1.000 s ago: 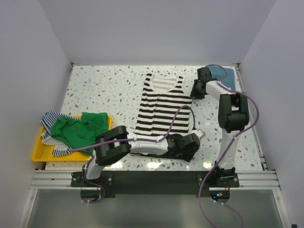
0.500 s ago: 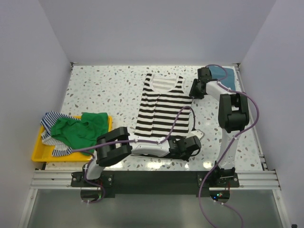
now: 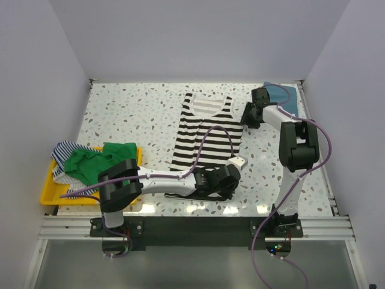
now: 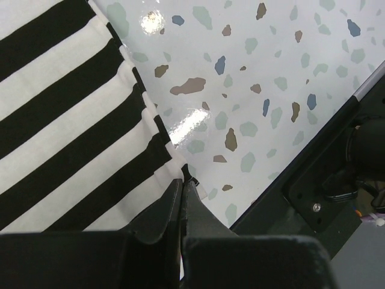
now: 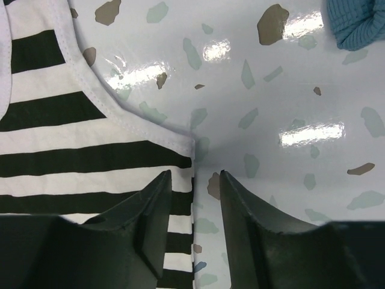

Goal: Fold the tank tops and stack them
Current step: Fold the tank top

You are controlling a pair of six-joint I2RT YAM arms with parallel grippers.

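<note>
At left, yellow tray (image 3: 47, 194) holds green top (image 3: 99, 162) lying over thin-striped top (image 3: 62, 150). Mid-table, striped tank top (image 3: 204, 129) lies flat, neck toward the far side. The left gripper (image 4: 183, 183) is pinched tight on its near right hem corner. The right gripper (image 5: 194, 180) has jaws apart, straddling the right side edge just under the armhole, gripping nothing. The teal top (image 3: 280, 91) lies folded flat in the far right corner.
</note>
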